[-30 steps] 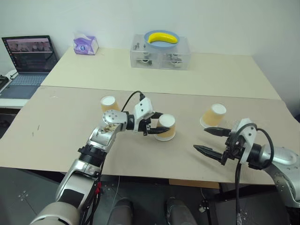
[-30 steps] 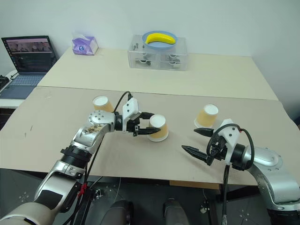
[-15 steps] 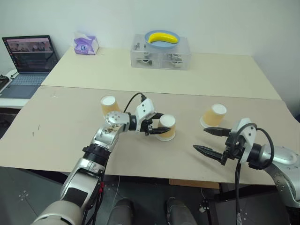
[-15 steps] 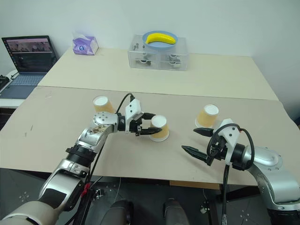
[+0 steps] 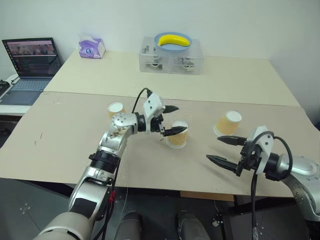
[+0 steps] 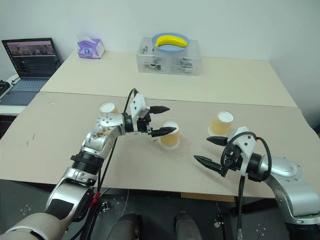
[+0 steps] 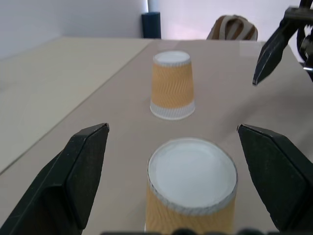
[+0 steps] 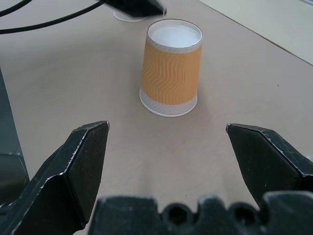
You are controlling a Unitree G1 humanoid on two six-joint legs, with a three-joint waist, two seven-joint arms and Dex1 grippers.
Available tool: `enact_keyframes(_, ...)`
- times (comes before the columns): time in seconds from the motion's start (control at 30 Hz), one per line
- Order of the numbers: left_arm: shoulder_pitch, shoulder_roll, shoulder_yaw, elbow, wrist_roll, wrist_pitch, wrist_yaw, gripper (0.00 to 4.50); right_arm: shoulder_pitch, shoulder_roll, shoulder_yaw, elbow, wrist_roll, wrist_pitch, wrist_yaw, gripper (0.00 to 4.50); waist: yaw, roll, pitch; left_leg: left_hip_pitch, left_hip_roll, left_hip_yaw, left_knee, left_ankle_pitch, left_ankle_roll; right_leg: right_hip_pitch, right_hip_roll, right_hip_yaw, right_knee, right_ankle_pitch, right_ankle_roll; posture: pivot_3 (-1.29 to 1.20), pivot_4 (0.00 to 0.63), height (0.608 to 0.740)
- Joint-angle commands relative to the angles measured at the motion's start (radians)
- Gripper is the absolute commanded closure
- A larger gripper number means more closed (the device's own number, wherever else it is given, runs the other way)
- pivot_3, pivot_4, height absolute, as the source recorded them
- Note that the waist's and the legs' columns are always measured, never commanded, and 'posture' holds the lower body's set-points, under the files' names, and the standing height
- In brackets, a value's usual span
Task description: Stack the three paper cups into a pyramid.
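I'm seeing no pyramid yet: all three paper cups are standing upside down and apart on the table (image 5: 60,135), middle cup (image 5: 177,134) under my left gripper (image 5: 172,120), far-left cup (image 5: 115,109), right cup (image 5: 228,123) beyond my right gripper (image 5: 224,149), both spread, gripping nothing.

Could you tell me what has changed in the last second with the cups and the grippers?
The left gripper let go of the middle cup, opened wide and rose above it; the cup stands upside down where it was set. The right gripper stayed open and still, and the left cup and right cup kept their places.
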Motion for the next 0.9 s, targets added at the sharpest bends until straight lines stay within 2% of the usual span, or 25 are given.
enact_keyframes(0.03, -0.004, 0.01, 0.064, -0.193, -0.117, 0.143, 0.057, 0.02, -0.016, -0.015, -0.033, -0.017, 0.019, 0.003, 0.001, 0.0, -0.001, 0.0, 0.0, 0.0, 0.0, 0.0, 0.0, 0.0, 0.0, 0.0, 0.0, 0.0, 0.0, 0.0, 0.0, 0.0, 0.15, 0.694)
enact_keyframes(0.17, 0.0, -0.008, 0.16, -0.316, -0.225, 0.303, 0.219, 0.02, -0.03, -0.011, -0.024, -0.005, 0.014, -0.002, 0.003, 0.0, -0.001, 0.0, 0.0, 0.002, 0.0, 0.0, 0.001, 0.0, 0.0, 0.002, 0.0, 0.0, 0.002, 0.0, 0.0, 0.0, 0.15, 0.694)
enact_keyframes(0.3, 0.017, -0.058, 0.241, -0.337, -0.109, 0.347, 0.57, 0.02, -0.037, -0.004, -0.006, 0.007, 0.007, -0.009, 0.011, 0.0, 0.001, 0.0, 0.0, 0.003, 0.0, -0.001, 0.003, 0.0, 0.0, 0.003, 0.0, 0.0, 0.003, 0.0, 0.0, 0.0, 0.15, 0.694)
enact_keyframes(0.57, 0.051, -0.14, 0.328, -0.372, 0.101, 0.402, 1.074, 0.02, -0.087, 0.009, 0.032, 0.045, -0.003, -0.024, 0.025, 0.0, 0.003, 0.0, 0.0, 0.001, -0.001, -0.001, 0.003, 0.0, 0.0, 0.002, 0.0, 0.0, 0.002, 0.0, 0.0, 0.0, 0.15, 0.694)
enact_keyframes(0.63, 0.056, -0.152, 0.344, -0.374, 0.125, 0.42, 1.139, 0.02, -0.095, 0.01, 0.039, 0.05, -0.005, -0.026, 0.027, 0.0, 0.004, 0.0, 0.0, 0.001, -0.001, -0.001, 0.003, 0.0, 0.0, 0.002, 0.0, 0.0, 0.002, 0.0, 0.0, 0.0, 0.15, 0.694)
enact_keyframes(0.9, 0.058, -0.127, 0.348, -0.358, 0.193, 0.436, 1.221, 0.02, -0.109, 0.023, 0.051, 0.062, -0.011, -0.03, 0.028, 0.0, 0.004, 0.0, 0.0, 0.001, -0.001, -0.001, 0.003, 0.0, 0.0, 0.002, -0.001, 0.0, 0.003, 0.0, 0.0, 0.0, 0.15, 0.694)
